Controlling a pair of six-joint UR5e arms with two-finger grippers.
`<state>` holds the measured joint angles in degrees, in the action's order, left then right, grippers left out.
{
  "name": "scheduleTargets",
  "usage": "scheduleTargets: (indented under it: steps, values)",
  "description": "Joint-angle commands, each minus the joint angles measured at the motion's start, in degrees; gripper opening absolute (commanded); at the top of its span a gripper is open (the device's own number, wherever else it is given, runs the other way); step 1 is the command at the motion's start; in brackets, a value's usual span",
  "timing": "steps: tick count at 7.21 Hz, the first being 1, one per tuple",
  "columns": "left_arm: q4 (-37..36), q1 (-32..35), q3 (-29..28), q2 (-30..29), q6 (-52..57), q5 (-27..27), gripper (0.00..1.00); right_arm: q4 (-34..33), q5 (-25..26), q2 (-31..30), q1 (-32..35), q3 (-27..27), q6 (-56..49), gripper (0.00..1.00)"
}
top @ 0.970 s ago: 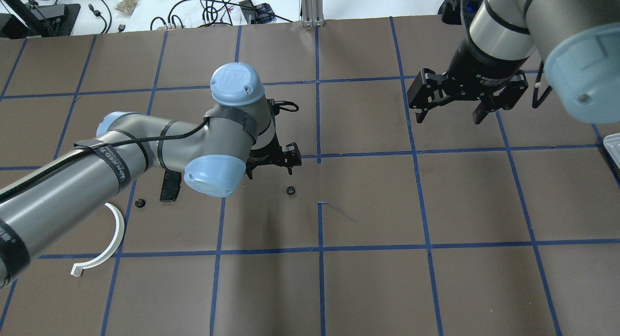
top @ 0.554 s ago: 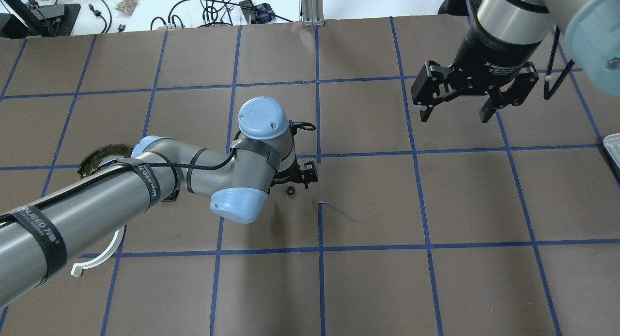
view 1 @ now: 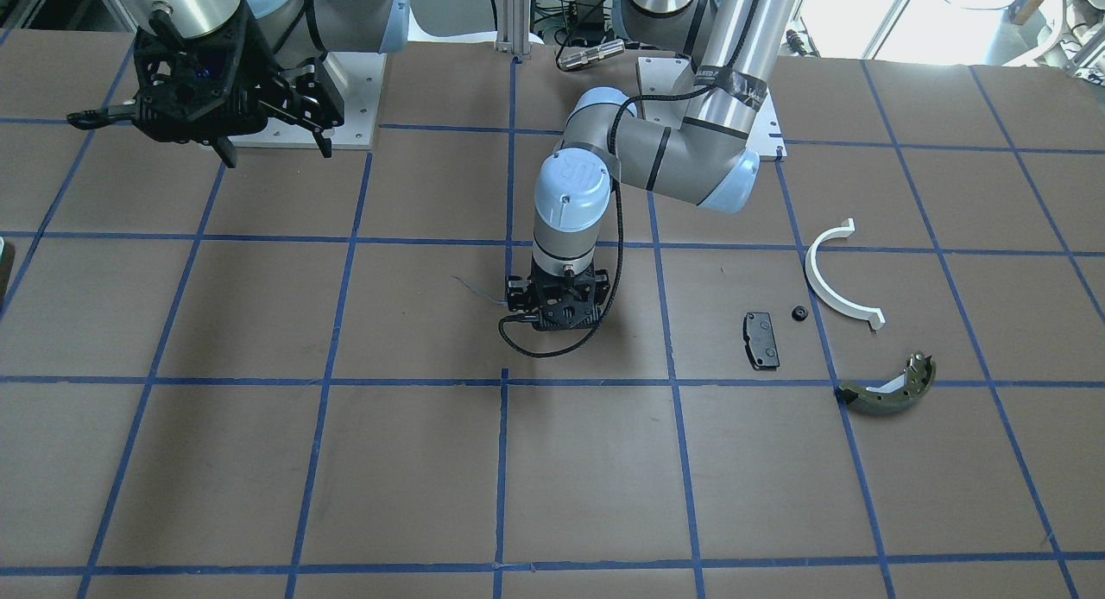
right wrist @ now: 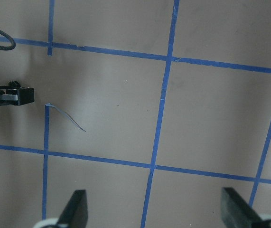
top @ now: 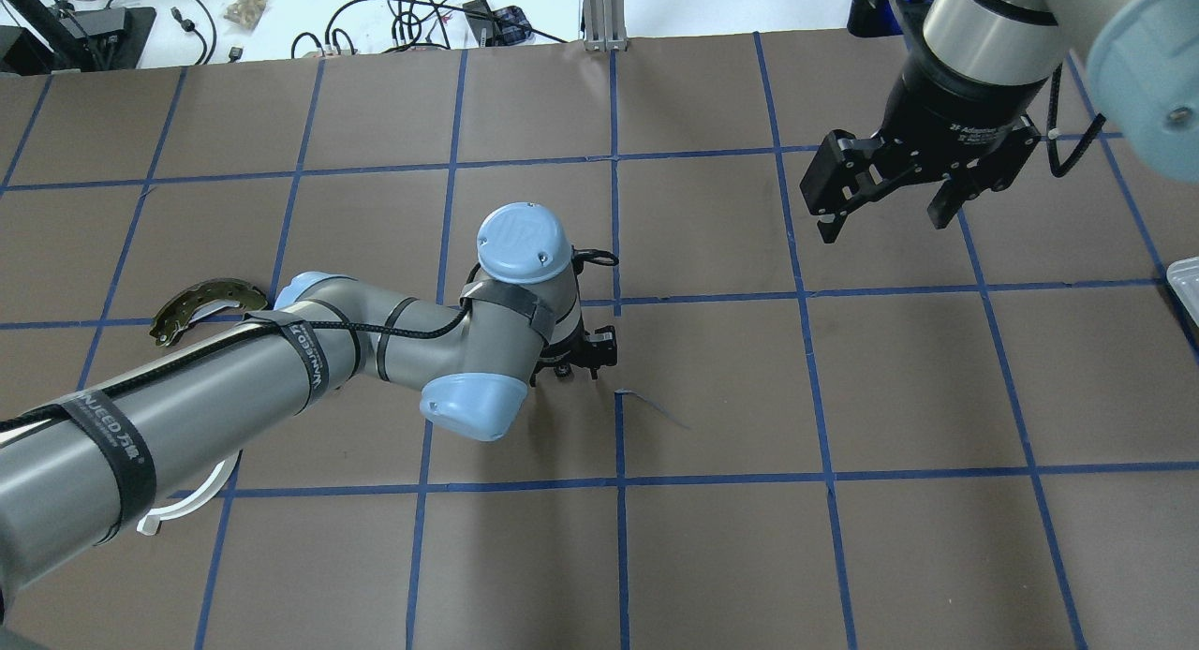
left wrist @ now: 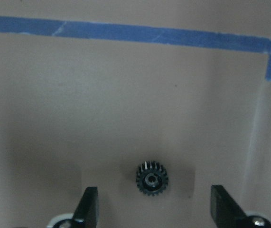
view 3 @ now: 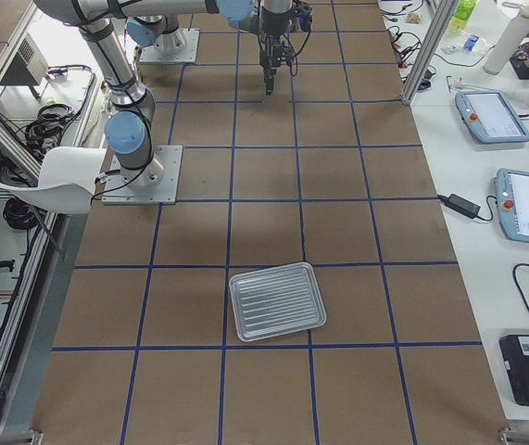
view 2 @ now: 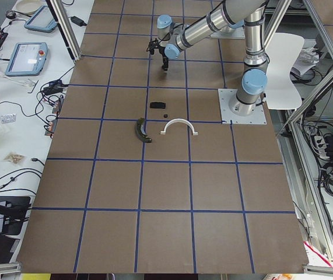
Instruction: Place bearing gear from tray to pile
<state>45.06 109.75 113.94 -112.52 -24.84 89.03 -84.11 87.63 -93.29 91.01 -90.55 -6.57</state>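
Observation:
A small black toothed bearing gear (left wrist: pixel 152 178) lies on the brown table paper. My left gripper (left wrist: pixel 154 209) is open and hangs low right over it, one finger on each side, not touching. From overhead the left gripper (top: pixel 576 355) hides the gear. The pile lies to the robot's left: a white half-ring (view 1: pixel 833 288), a black pad (view 1: pixel 761 340), an olive brake shoe (view 1: pixel 889 392) and a second small black gear (view 1: pixel 799 312). My right gripper (top: pixel 885 214) is open and empty, high above the far right squares. The tray (view 3: pixel 278 301) is empty.
Blue tape lines divide the paper into squares. A thin loose strand (right wrist: pixel 66 116) lies just beside the left gripper. Cables and boxes (top: pixel 412 18) crowd the white surface beyond the table's far edge. The tray's corner (top: pixel 1185 280) shows at the right edge.
My left arm swung right and came down over the lone gear, which now sits between its open fingers. The right gripper shifted slightly right and turned a little, still open.

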Motion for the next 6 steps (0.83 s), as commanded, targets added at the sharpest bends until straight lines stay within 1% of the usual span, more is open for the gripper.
scheduleTargets:
  steps: [1, 2, 3, 4, 5, 6]
  values:
    - [-2.1, 0.0, 0.1, -1.0, 0.1, 0.0, 0.65, -0.7, 0.1, 0.0, -0.1, 0.0, 0.0, 1.00]
    - [-2.6, 0.0, -0.1, -1.3, 0.1, 0.0, 0.39, -0.4, 0.1, -0.1, -0.1, 0.0, 0.0, 1.00]
    - [-2.6, 0.0, -0.1, -1.2, 0.3, 0.1, 0.11, -0.4, 0.2, -0.1, -0.1, 0.0, 0.1, 1.00]
    - [-2.6, 0.0, -0.4, -1.0, 0.5, 0.1, 0.00, 0.2, 0.1, -0.1, 0.0, -0.2, 1.5, 1.00]
    - [-2.7, -0.1, -0.6, -0.8, 0.7, 0.1, 0.00, -0.8, 0.3, -0.5, -0.4, -1.5, 1.8, 1.00]
    - [-2.7, -0.6, -0.7, -0.1, 0.9, 0.1, 0.00, -3.8, 3.7, -1.4, -0.1, -2.3, 4.5, 1.00]
